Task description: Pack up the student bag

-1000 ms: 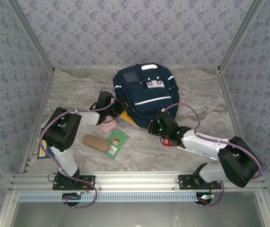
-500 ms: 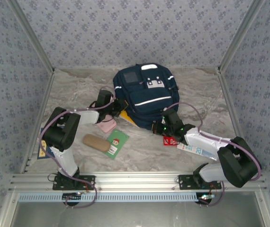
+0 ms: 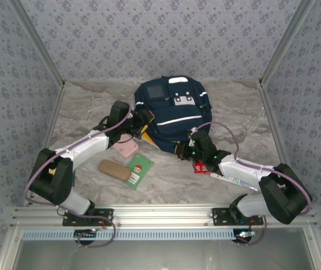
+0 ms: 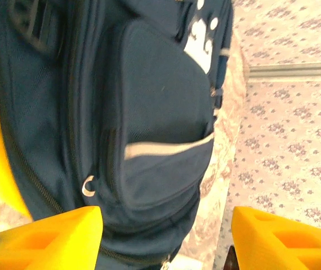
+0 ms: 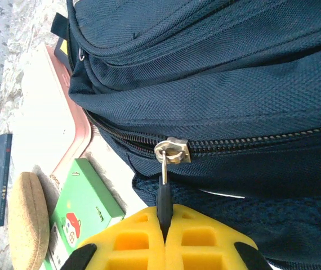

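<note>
Now | right wrist: right end effector (image 5: 165, 236) pinches student bag (image 5: 233, 84) zipper pull (image 5: 163, 188) | left end effector (image 4: 163, 233) parted, empty

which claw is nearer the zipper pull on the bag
Right. The right claw is shut on the zipper pull at the student bag's near edge. The left claw stands open at the bag's left side, away from the pull.

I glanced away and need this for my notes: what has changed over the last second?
The left gripper opened beside the student bag, holding nothing now, and that arm stretched out, its elbow swinging left. The right gripper stays shut on the zipper pull. The bag and the green card have not moved.
</note>
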Controlling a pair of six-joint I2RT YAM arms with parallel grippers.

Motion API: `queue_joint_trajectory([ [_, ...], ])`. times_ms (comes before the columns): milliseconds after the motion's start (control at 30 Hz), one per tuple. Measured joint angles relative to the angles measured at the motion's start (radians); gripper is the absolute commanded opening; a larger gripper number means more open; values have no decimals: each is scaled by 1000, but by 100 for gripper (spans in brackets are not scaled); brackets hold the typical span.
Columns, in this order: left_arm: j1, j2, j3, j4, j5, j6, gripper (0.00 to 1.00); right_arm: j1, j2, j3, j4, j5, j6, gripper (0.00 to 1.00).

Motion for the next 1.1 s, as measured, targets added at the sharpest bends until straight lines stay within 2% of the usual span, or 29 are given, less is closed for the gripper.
queue_joint_trajectory([
  [267, -83, 89, -30, 31, 9, -130, 64, 3, 0, -32, 82, -29, 7, 0],
  [633, -124, 204, 23, 37, -3, -154, 57, 14, 1, -48, 108, -32, 7, 0],
  [800, -124, 232, 37, 32, -16, -142, 42, 18, 12, -48, 113, -24, 7, 0],
  [1000, -124, 272, 43, 39, -33, -124, 13, 18, 21, -48, 86, -12, -6, 0],
  [1100, -122, 281, 43, 49, -30, -124, 4, 14, 14, -45, 43, -4, -32, 0],
])
